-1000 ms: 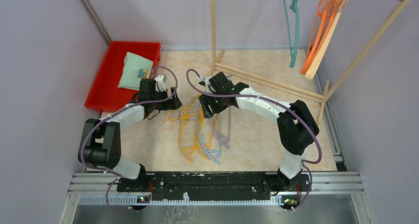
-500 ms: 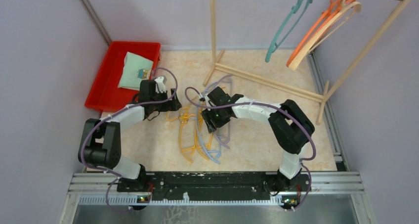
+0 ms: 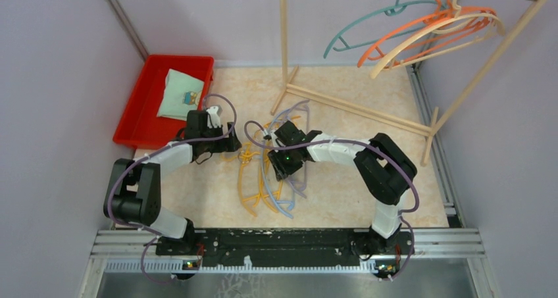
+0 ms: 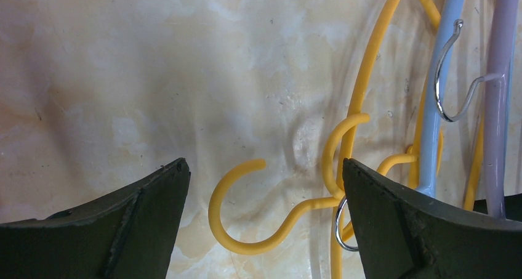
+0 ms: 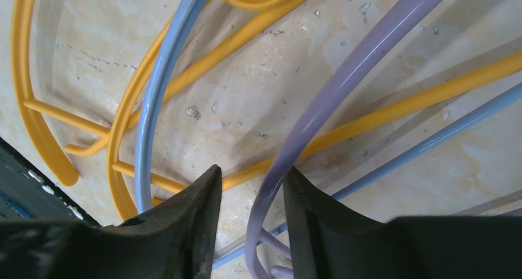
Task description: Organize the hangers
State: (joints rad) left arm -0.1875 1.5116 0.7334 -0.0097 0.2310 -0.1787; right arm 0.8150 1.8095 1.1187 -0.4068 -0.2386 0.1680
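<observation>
Wooden rack [image 3: 283, 35] at the top view's upper right carries teal, orange and beige hangers [image 3: 421, 31]. A tangled pile [image 3: 266, 194] of more lies at centre frame. The left gripper [image 4: 263, 168] gapes wide over a yellow hook [image 4: 246, 242], holding nothing. The right gripper [image 5: 252, 171], narrowly parted, straddles a lavender hanger [image 5: 345, 76] without pinching it.

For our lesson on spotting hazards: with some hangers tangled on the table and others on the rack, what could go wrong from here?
1. The right gripper straddles a lavender hanger that crosses a yellow hanger and a light blue hanger; lifting may drag them along.
2. The yellow hook under the open left gripper seems linked with another hook and may snag.
3. The rack hangers have swivelled on the rail and could slip off.
</observation>
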